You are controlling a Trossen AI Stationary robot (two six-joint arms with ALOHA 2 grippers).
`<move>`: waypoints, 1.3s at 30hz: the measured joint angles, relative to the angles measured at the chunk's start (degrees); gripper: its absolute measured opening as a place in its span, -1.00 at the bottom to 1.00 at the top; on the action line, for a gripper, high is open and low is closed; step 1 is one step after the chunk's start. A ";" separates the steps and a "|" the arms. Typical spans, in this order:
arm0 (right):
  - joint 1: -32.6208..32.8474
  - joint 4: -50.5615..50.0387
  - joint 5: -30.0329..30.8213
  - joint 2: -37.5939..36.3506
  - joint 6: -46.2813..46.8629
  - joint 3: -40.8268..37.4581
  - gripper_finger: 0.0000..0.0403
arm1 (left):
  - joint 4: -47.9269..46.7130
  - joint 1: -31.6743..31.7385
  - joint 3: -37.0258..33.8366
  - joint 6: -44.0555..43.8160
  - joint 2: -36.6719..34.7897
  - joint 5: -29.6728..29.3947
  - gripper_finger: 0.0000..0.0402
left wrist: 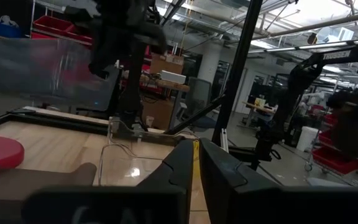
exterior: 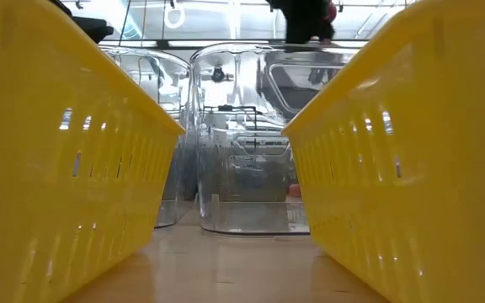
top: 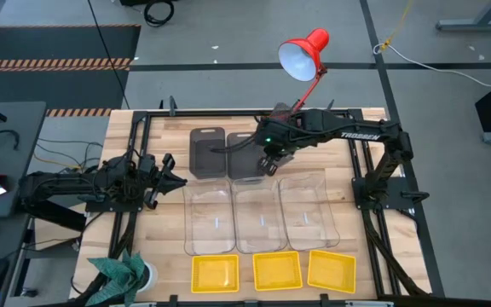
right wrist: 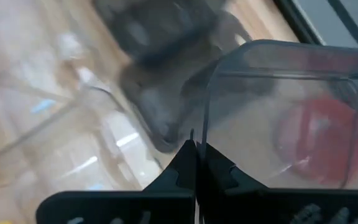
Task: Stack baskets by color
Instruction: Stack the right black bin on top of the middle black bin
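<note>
Three rows of baskets lie on the table, seen from above: dark grey at the far side, clear in the middle, yellow nearest the front edge.

At the left, the left gripper waits raised beside the left clear basket. Its fingers are drawn to a narrow slit and hold nothing.

Moving right, two dark grey baskets sit side by side. The third is held by the right arm. Below them are the left clear basket and the middle clear basket. The three yellow baskets stand apart and unstacked.

The right gripper reaches in over the centre, near the red lamp. The right wrist view shows it pinched tight on the thin rim of a dark grey basket. Judging by the high view, this is the third one.

The step in hand appears to be moving this dark grey basket to nest it in a neighbour. A rim grip on a slippery wall invites swinging. It would be best to raise the basket slowly until its base clears the neighbour's rim, carry it level, and square its long sides with the basket below. Release should come only once it has dropped inside. The clear baskets close in front should not be nudged.
</note>
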 joint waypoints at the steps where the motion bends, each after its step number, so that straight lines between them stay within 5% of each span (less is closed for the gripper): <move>1: 0.20 1.33 -1.05 0.50 -1.20 0.50 -0.98 | -0.01 0.00 0.00 0.00 0.00 0.00 -0.85; 8: 1.41 12.58 -5.25 2.84 -12.91 0.75 -0.98 | -0.04 0.00 0.02 0.00 0.02 0.00 -0.84; 23: 5.20 15.40 2.03 11.47 -29.10 0.57 -0.98 | -0.14 0.00 0.00 0.00 0.02 0.00 -0.84; 39: 4.27 12.69 0.03 15.04 -28.22 0.53 -0.98 | -0.18 0.00 0.01 0.00 0.00 -0.02 -0.84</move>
